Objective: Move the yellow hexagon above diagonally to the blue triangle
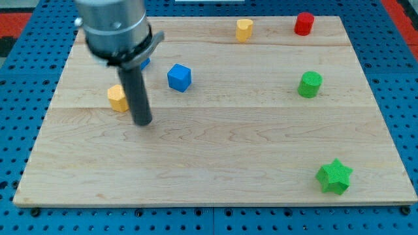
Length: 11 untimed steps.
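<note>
my tip (pixel 143 122) rests on the surface (pixel 215 170) left of centre, just right of a yellow block (pixel 117 98), likely placed to nudge it. a blue piece (pixel 145 63), maybe the triangle, peeks out behind the rod. there is no gripper, so nothing is grasped.

Board: a pale wooden board (pixel 215 150) made of long planks, with the grain running across the view.
Surround: a blue pegboard surface (pixel 13 98) with regular rows of small holes shows on every side of the board.
Corners: patches of red show at the view's top left and top right.
Light: even and bright, with soft shadows.
</note>
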Available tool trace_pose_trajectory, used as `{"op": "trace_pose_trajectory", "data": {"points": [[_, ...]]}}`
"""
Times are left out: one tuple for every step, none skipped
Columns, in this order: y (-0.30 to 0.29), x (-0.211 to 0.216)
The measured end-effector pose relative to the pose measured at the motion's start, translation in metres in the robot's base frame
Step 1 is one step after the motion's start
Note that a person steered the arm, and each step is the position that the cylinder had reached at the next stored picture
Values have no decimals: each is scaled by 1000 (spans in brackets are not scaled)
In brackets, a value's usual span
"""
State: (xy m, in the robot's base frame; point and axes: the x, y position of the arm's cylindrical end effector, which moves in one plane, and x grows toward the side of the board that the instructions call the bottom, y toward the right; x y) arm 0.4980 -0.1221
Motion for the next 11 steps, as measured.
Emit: {"op": "trace_pose_trajectory", "data": {"points": [[-45, -16], [-61, -63], [-20, -94], [22, -156], [31, -204], [33, -197], [87, -234], [104, -261], [106, -254], [106, -248], [106, -248]]}}
